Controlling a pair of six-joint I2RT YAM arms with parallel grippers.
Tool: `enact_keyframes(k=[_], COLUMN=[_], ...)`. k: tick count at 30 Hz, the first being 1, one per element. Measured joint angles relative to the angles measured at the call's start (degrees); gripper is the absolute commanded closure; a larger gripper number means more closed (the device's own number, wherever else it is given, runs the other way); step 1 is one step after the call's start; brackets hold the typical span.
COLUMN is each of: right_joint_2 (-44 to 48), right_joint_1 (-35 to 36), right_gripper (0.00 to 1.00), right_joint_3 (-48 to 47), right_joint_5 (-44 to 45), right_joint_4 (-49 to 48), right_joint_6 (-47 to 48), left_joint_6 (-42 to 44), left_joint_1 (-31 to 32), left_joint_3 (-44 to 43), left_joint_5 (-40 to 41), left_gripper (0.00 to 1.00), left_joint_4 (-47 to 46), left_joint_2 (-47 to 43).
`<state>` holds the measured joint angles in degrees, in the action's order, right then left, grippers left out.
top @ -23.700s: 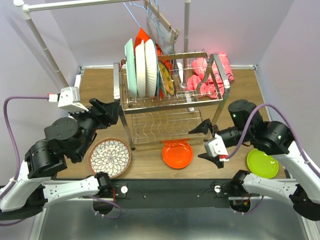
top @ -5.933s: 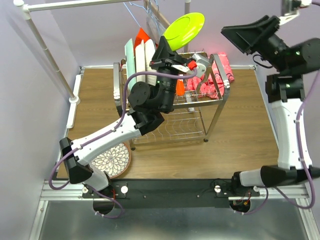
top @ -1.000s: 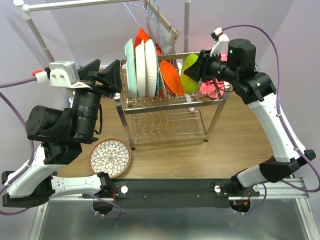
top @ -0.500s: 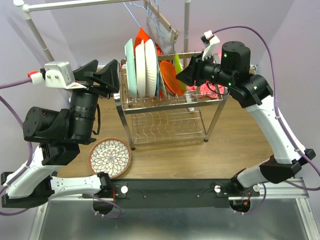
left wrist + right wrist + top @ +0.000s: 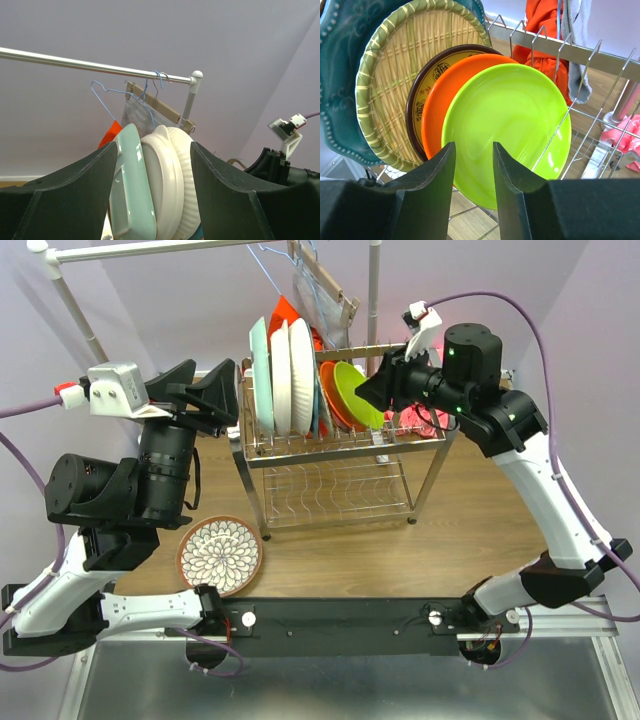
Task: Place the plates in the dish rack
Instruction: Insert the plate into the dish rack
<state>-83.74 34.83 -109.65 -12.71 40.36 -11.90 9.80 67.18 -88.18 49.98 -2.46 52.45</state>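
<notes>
A: Backing off. Right end effector (image 5: 473,150) has let go, narrow gap, nothing between. The lime green plate (image 5: 510,125) now leans in its dish rack (image 5: 340,448) slot, just beside the orange plate (image 5: 436,117).
B: Was edge-on half a sec ago. Left?
A: Left end effector (image 5: 154,150) wide, empty, near the mint plate (image 5: 131,195). Floral plate (image 5: 220,553) on the counter (image 5: 470,500) is prob next.

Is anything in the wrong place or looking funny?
One flowery plate lies flat on the table, down by the dish rack, while the other plates stand up in its slots. Nothing looks broken or spilled.
</notes>
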Motion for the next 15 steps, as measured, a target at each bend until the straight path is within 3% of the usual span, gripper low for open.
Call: enact_keyframes(k=[5, 12, 15], right_joint_2=[0.2, 0.2, 0.2], right_joint_1=[0.0, 0.0, 0.0], right_gripper=[0.48, 0.20, 0.17], right_joint_3=[-0.3, -6.3, -8.4], right_joint_5=[0.2, -0.3, -0.4], right_joint_4=[0.0, -1.0, -2.0], right_joint_6=[0.0, 2.5, 3.9], left_joint_6=[0.0, -1.7, -3.2], left_joint_1=[0.0, 0.0, 0.0], left_joint_3=[0.0, 0.0, -0.2], left_joint_5=[0.1, 1.4, 3.0], left_gripper=[0.31, 0.29, 0.28], left_joint_4=[0.0, 2.1, 4.5], left_joint_2=[0.0, -0.6, -1.3])
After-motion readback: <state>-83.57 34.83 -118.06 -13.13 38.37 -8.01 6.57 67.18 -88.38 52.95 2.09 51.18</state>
